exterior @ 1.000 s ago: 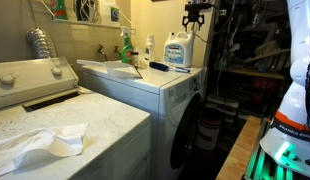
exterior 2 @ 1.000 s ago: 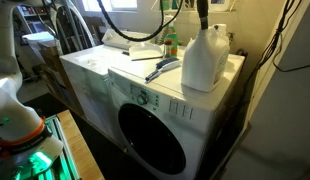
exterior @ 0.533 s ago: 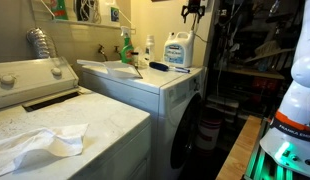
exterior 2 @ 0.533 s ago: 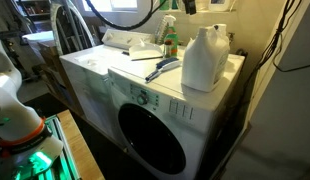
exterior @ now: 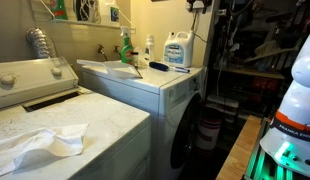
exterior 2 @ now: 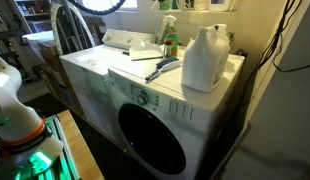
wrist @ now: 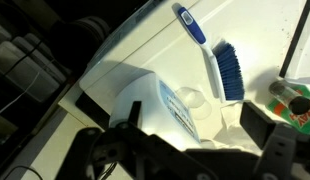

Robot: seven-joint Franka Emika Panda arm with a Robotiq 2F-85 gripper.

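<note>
My gripper [wrist: 193, 125] is open and empty, its two dark fingers wide apart in the wrist view. It hangs high above a white detergent jug with a blue label [wrist: 160, 105], which stands on the front-loading washer [exterior 2: 155, 130]. In an exterior view only the gripper's lowest part [exterior: 200, 4] shows at the top edge, above the jug [exterior: 177, 50]. The jug also shows in the other exterior view [exterior 2: 205, 58], where the gripper is out of frame. A blue and white brush [wrist: 220, 60] lies beside the jug.
A green spray bottle [exterior: 125, 47] and small bottles stand at the back of the washer top. A top-loading machine [exterior: 55, 110] carries a crumpled white cloth [exterior: 40, 143]. Dark shelving [exterior: 250, 60] stands beside the washer. The brush also shows in an exterior view [exterior 2: 163, 68].
My gripper has risen and moved sideways, almost out of the top of one exterior view and out of frame in the other. Nothing on the washer has moved.
</note>
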